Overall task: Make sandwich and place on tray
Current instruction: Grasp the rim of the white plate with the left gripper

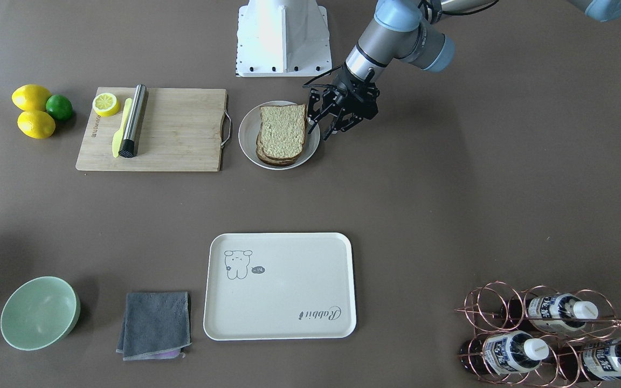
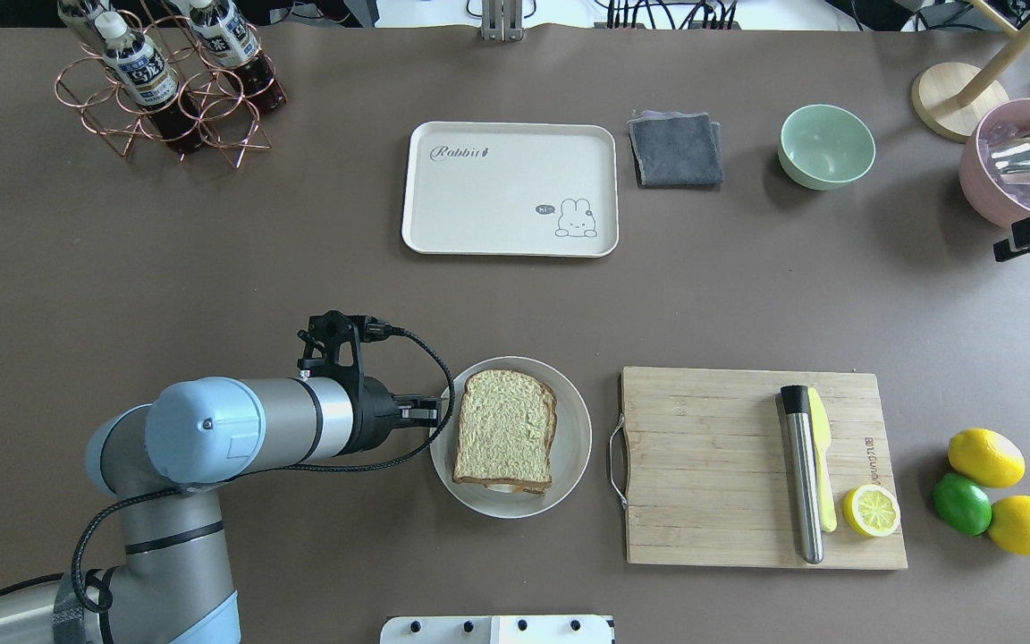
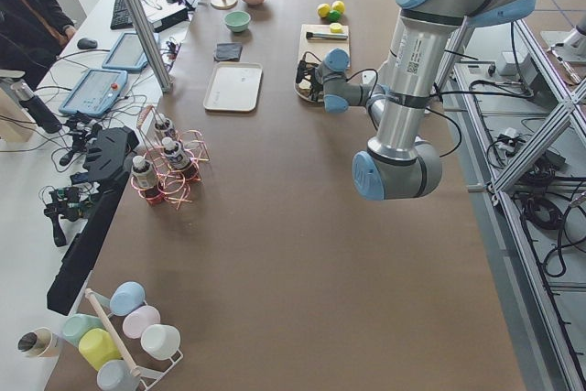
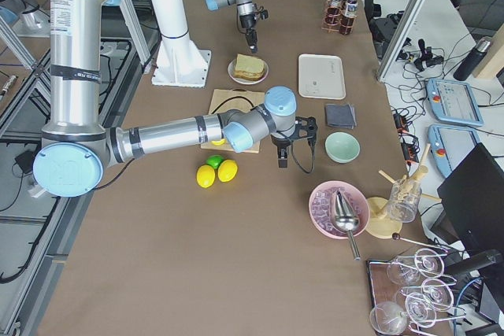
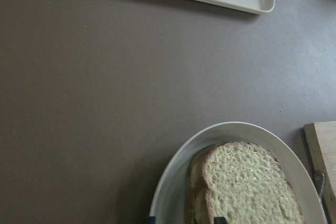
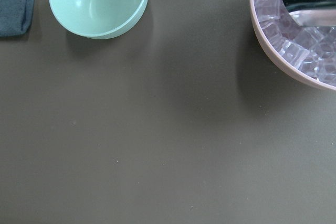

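One sandwich point(image 1: 282, 132), two bread slices stacked, sits on the single grey plate point(image 1: 247, 134), well apart from the one tray point(image 1: 281, 285). The left gripper point(image 1: 321, 125) hovers at the plate's rim, fingers spread. I cannot tell whether the right gripper point(image 4: 282, 156), near one green bowl point(image 4: 342, 147), is spread or closed.

Silver-tubed left arm point(image 2: 300, 429) is seen capped in pale blue; a black cable point(image 2: 417, 341) is looped beside the black left gripper point(image 2: 437, 411).

Pretty bright, even light overall; soft shadows pool lower left around the bowl point(image 1: 40, 312), and the wrist views look slightly soft.
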### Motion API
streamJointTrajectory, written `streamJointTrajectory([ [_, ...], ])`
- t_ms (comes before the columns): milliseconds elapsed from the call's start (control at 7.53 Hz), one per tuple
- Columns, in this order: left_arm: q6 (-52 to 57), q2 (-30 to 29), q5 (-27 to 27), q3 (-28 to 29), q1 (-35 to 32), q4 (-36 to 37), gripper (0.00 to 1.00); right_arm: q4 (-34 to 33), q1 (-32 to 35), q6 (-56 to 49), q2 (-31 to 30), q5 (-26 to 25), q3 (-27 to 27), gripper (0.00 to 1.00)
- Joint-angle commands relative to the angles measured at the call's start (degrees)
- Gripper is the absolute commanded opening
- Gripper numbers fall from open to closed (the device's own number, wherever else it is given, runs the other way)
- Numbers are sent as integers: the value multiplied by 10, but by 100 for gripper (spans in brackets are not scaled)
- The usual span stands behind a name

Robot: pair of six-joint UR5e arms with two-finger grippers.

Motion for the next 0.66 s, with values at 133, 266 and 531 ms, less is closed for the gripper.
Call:
streamJointTrajectory([
  [133,1,-2,0,59,1,-50,46,0,0,3,-2,-1,2,100],
  [266,1,-2,0,67,2,-62,46,0,0,4,-2,-1,1,100],
  [531,1,-5,-2,66,2,-62,46,0,0,3,-2,-2,1,100],
])
